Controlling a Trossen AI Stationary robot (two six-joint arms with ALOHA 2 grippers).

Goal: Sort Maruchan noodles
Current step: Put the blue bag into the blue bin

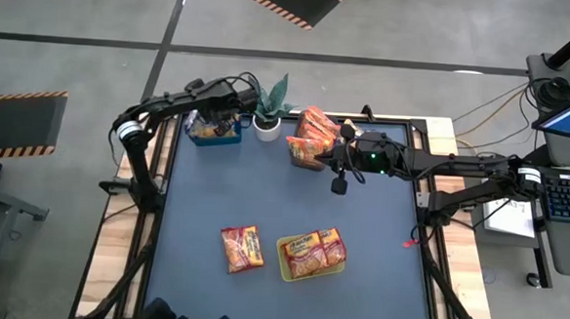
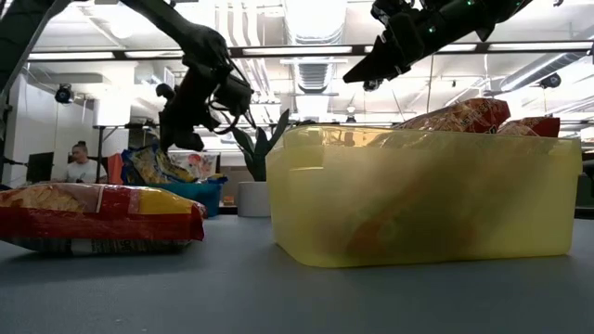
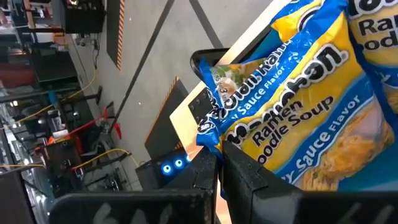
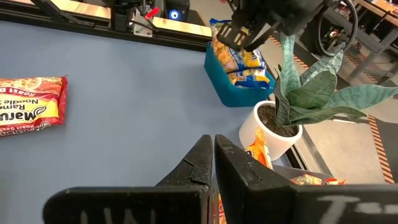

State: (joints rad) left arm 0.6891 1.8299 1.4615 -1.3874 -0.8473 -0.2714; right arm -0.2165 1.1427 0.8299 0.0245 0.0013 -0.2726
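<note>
Overhead, two dark robot arms reach over a grey-blue tabletop (image 1: 205, 190) where ramen packets are being sorted by colour. Near the far left corner, the left gripper (image 1: 221, 115) hangs over a blue bin (image 1: 214, 134) holding yellow-and-blue packets (image 3: 298, 118), its fingers pressed together and gripping the end of one. By the far edge, past a potted plant (image 1: 268, 110), the right gripper (image 1: 339, 185) hovers beside a heap of orange packets (image 1: 310, 139), its fingers likewise pressed together but empty. One red packet (image 1: 242, 248) lies loose toward the near edge, left of a yellow-green bin (image 1: 310, 270) that already holds packets. That loose packet probably goes next: its long axis runs roughly near-to-far, and it lies well nearward of both grippers, neither clearly closer.
</note>
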